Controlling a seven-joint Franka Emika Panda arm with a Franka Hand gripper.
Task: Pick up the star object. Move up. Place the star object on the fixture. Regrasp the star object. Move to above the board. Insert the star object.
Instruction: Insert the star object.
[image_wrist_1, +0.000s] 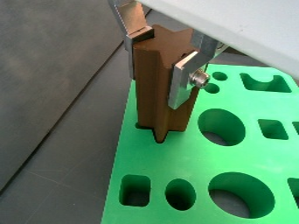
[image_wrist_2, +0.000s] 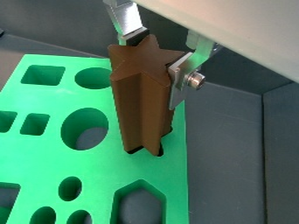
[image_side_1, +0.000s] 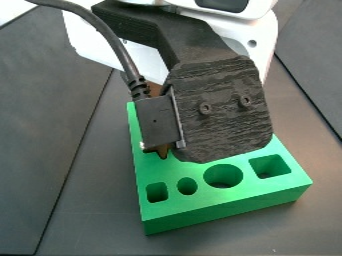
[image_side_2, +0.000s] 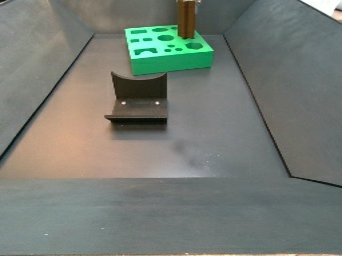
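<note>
This is a robot test rig in a lab, not a home or shop: a bare dark bench (image_side_2: 187, 150) walled in by sloping dark panels. A green board (image_side_2: 167, 48) with cut-out holes sits at its far edge, and the fixture (image_side_2: 136, 98) stands near the middle. The hand (image_wrist_1: 163, 54) hangs over the board, holding a brown star block (image_wrist_2: 142, 96).

dark grey tabletop (image_side_2: 174, 150), matte, bordered by sloped dark walls (image_side_2: 40, 85); faint pale smudge (image_side_2: 203, 155) near its centre.
</note>
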